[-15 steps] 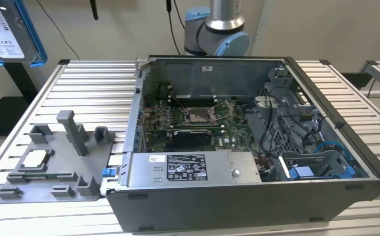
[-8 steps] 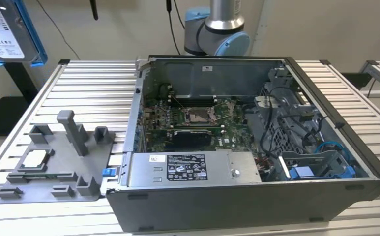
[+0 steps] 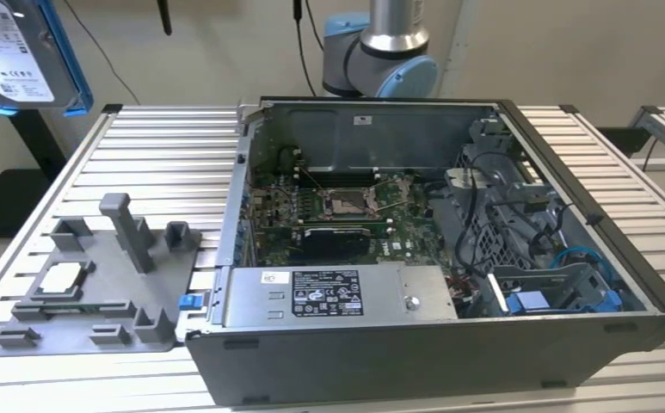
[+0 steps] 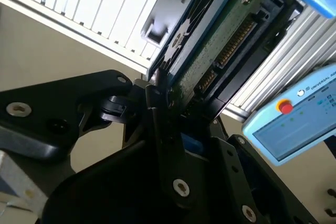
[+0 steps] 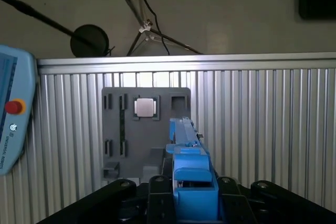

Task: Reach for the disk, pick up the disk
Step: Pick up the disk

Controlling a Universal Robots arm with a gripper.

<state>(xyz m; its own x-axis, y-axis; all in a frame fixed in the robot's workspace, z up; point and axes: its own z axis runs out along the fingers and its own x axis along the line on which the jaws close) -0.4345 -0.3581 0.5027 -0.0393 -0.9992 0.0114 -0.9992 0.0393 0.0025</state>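
Ribbed metal table (image 3: 160,155) is stretching under everything, with the open computer case (image 3: 424,258) on it and the grey fixture tray (image 3: 91,292) at its nine o'clock. I'm watching the gripper (image 5: 194,203) squeezing tight on the disk (image 3: 22,60), which is hanging aloft at the case's ten o'clock.

The disk (image 3: 16,60) hangs above the tray (image 3: 97,258) beside the case (image 3: 424,353)

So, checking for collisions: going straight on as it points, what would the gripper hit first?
Probably the grey fixture, beyond the disk that the gripper grips; depth is unclear.
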